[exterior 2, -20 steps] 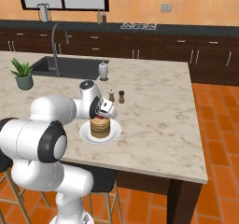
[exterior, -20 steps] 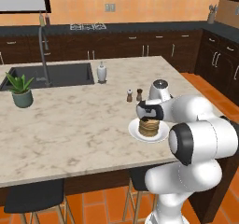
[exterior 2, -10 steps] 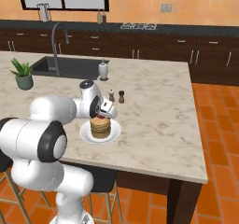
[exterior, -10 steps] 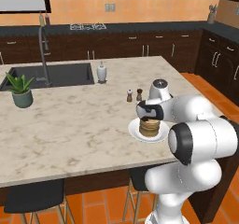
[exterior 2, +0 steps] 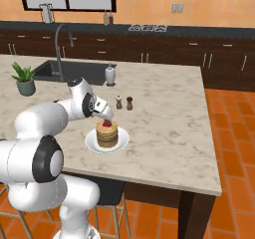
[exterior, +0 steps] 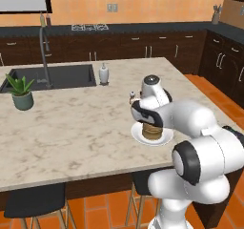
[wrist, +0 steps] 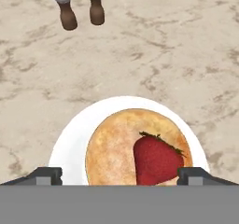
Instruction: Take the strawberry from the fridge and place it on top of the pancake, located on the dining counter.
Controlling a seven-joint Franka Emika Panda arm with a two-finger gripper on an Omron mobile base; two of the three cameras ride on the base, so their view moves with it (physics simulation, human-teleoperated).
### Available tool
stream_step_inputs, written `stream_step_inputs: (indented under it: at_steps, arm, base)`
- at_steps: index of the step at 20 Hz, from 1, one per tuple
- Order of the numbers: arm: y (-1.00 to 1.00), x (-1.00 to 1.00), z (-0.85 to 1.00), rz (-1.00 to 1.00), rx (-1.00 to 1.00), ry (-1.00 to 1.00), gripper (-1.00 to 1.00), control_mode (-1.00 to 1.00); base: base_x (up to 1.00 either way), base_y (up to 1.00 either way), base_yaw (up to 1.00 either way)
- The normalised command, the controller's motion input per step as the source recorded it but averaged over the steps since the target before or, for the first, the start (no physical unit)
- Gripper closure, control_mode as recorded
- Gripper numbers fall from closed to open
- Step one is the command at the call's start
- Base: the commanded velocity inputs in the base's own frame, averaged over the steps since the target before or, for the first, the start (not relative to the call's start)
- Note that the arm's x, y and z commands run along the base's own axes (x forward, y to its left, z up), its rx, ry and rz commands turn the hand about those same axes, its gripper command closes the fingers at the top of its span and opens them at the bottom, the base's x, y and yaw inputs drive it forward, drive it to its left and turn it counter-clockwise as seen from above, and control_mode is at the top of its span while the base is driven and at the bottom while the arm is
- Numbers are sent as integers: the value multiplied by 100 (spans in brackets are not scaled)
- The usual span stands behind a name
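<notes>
Strawberry (wrist: 157,158) sits on top of the pancake (wrist: 116,143), w/ the stack on a white plate (wrist: 74,134) on the dining counter (wrist: 154,55); salt & pepper shakers (wrist: 79,8) stand close together beyond it. Gripper (wrist: 119,175) hangs right above w/ jaws spread wide, fingertips (wrist: 46,174) either side of the stack, holding nothing, so placement looks done. Berry likely very light, soft, easily bruised and apt to roll off the flat cake; if re-gripped, pinch gently across its widest red part, not the leafy top.
</notes>
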Motion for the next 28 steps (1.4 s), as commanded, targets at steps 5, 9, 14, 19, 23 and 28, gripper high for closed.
stream_step_inputs:
  at_steps: [5, 9, 14, 19, 23, 28]
  arm:
    - [100, -90, 54, 0, -6, 0, -100, -100]
    - [75, -100, 10, 0, 6, 0, -100, -100]
    - [54, -100, 5, 5, 0, 0, -100, -100]
    - [17, -68, 0, 16, 0, 11, -100, -100]
    - [0, -3, -2, 5, 0, 3, -100, -100]
    - [0, 0, 0, 0, 0, 0, -100, -100]
  base:
    - [0, 0, 0]
    - [0, 0, 0]
    - [0, 0, 0]
    - [0, 0, 0]
    - [0, 0, 0]
    - [0, 0, 0]
